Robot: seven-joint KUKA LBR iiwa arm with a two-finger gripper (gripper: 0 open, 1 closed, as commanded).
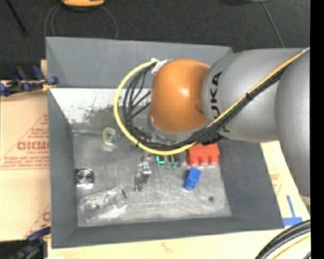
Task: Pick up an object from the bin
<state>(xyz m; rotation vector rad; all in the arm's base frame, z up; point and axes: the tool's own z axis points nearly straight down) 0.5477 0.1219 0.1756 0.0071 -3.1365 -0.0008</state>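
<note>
Dark floor around a grey metal bin (59, 144). The arm (259, 101) comes in from the right, its orange cover (178, 96) above the bin's back half. The gripper (142, 176) is low over the bare mid-floor; open or closed, can't tell. Nearest things: a green piece (170, 163) just right, a blue cap (191, 178) and a red block (203, 154) further right. A clear ring (109, 135), a metal disc (84, 177) and a clear bag (102, 202) lie to the left.

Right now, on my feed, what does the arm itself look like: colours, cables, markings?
The arm is a thick silver-grey tube with black KUKA lettering near the wrist. An orange domed cover caps the wrist. A bundle of black cables sits beside it, ringed by a yellow cable loop. Below is a small metal gripper.
</note>
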